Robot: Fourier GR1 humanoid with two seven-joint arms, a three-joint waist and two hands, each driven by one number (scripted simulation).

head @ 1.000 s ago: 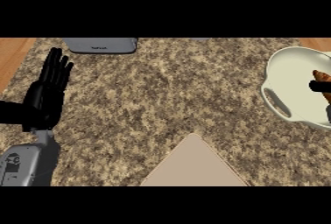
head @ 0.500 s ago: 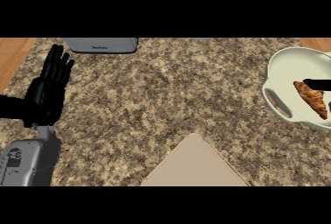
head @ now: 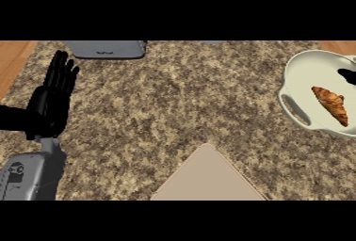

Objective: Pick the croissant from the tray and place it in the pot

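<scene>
The golden-brown croissant (head: 331,104) lies inside the white pot (head: 300,62) at the right edge of the counter, with nothing touching it. Only a small black part of my right hand (head: 346,75) shows at the right border, over the pot and above the croissant. The beige tray (head: 208,181) sits at the bottom centre, one corner pointing away from me, and nothing shows on it. At the far left my left hand (head: 50,101) rests open with its fingers straight and pointing up, well away from both tray and pot.
A grey appliance (head: 108,48) stands at the counter's back edge, upper left. The pot's side handle (head: 295,110) faces the speckled granite counter (head: 173,99). Wood floor (head: 14,56) shows beyond the counter's left edge.
My right hand has drawn back to the right, off the croissant, which now lies uncovered in the pot. The left hand has barely moved.
</scene>
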